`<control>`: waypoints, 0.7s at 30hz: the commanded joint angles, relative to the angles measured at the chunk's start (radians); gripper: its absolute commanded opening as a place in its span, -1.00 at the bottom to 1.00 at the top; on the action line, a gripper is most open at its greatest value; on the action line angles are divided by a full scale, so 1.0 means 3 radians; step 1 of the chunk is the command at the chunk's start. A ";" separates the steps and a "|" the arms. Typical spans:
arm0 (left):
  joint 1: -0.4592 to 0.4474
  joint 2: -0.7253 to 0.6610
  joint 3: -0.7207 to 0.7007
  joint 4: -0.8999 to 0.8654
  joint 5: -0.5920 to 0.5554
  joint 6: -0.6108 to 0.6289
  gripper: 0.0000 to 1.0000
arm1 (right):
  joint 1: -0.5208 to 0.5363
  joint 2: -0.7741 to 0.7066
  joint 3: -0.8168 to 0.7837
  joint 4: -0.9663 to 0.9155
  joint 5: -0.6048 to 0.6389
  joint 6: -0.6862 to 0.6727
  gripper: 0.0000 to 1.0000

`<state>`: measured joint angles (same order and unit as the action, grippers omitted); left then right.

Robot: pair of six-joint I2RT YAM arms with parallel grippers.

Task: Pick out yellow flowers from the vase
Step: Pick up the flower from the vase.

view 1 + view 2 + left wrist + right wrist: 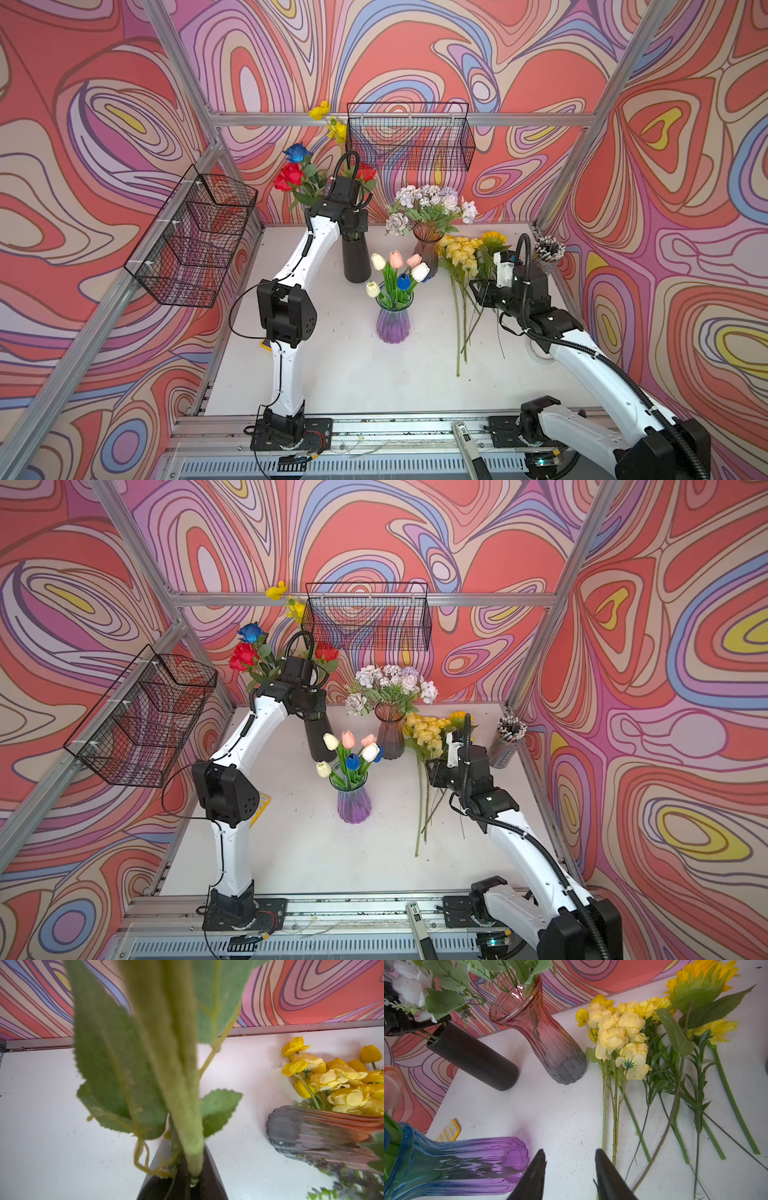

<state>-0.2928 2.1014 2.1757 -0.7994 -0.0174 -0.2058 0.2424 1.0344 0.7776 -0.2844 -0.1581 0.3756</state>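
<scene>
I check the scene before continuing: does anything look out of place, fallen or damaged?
Nothing looks tipped or broken: the black vase, pink vase and purple vase stand upright, and the yellow flowers lie together on the table. Only one small yellow gridded piece looks stray, lying flat on the table near the left arm.

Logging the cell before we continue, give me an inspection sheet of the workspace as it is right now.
Surface: white table, lightly scuffed.
Job's things: yellow flowers lie piled; one yellow sprig stands in black vase.
Clutter: tulip vase, pink vase, pen cup.
Grippers: left gripper shut at black vase mouth, grip hidden; right gripper open, empty.
Cables: hose on each wrist; loose loop by left arm.
Surroundings: two wire baskets, patterned walls.
</scene>
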 commanded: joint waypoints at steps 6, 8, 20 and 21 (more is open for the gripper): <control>-0.0006 -0.0565 -0.0481 0.0120 0.0292 0.0421 -0.95 | -0.0012 0.0039 0.0051 0.0038 -0.0061 0.0006 -0.17; -0.0004 -0.0671 -0.0579 0.0142 0.0362 0.0520 -0.95 | -0.0010 0.0054 0.0061 0.0043 -0.0071 0.0005 -0.17; 0.0000 -0.0889 -0.0661 0.0014 0.0595 0.0900 -0.87 | -0.0010 0.0073 0.0052 0.0063 -0.0107 0.0037 -0.18; 0.0003 -0.0888 -0.0661 0.0015 0.0607 0.0921 -0.86 | -0.0011 0.0070 0.0046 0.0064 -0.0103 0.0037 -0.17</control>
<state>-0.2928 1.8595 1.9869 -0.7700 0.1257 0.0135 0.2424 1.0561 0.7799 -0.2802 -0.1844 0.3798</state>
